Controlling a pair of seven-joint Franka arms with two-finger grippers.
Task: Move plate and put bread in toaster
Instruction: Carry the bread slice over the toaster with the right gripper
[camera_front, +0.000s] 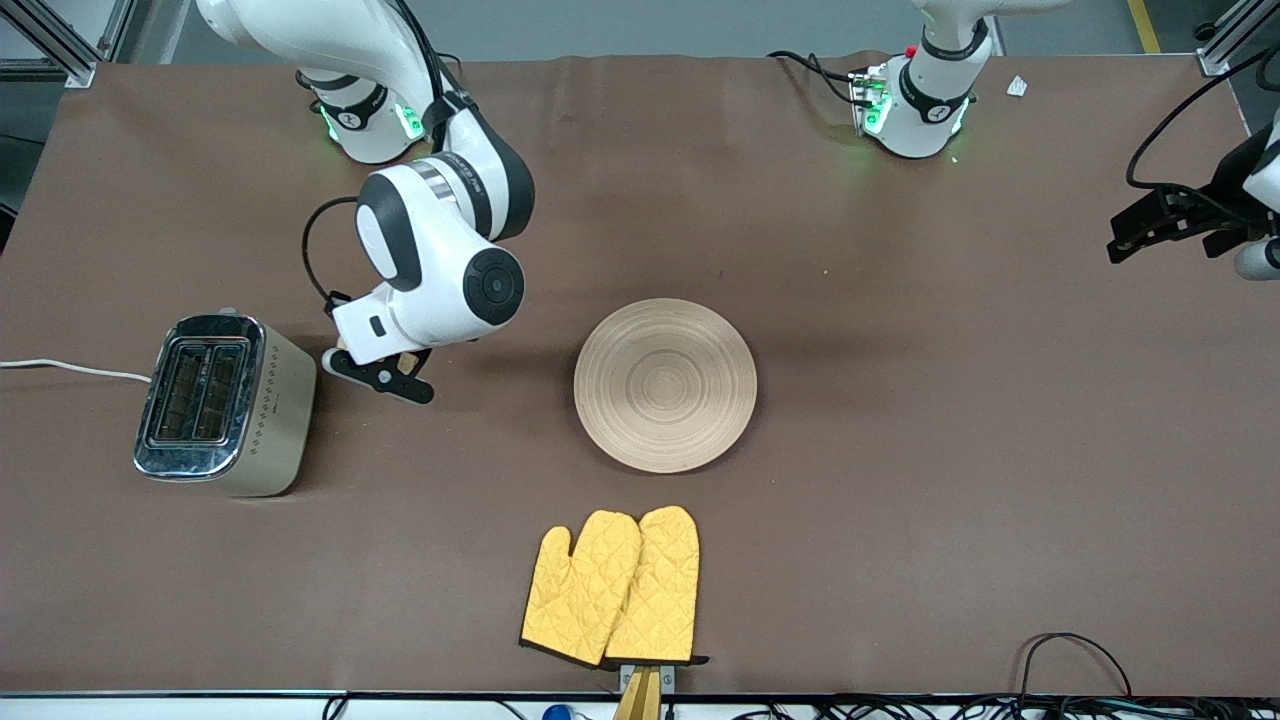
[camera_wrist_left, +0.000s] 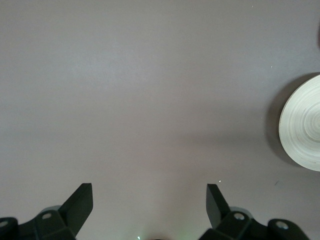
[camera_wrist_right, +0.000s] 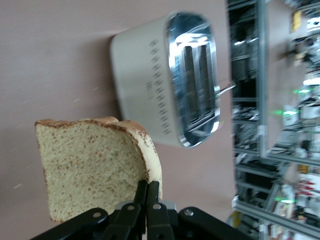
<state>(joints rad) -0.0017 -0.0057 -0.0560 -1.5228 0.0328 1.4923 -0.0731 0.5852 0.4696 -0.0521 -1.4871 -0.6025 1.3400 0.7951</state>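
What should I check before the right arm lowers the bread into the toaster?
1. Bread clamped in the right gripper fingers: ok.
2. Toaster upright, both slots empty: ok.
3. Bread directly over a slot: not ok, it hangs beside the toaster.
4. Slice lined up with the slots: cannot tell.
5. Plate clear of the path: ok.
6. Left gripper open, waiting over bare table at its own end: ok.

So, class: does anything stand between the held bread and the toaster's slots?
Nothing visible does. The right gripper holds the bread above bare table beside the toaster, whose two slots look open and empty. The left gripper waits, open.
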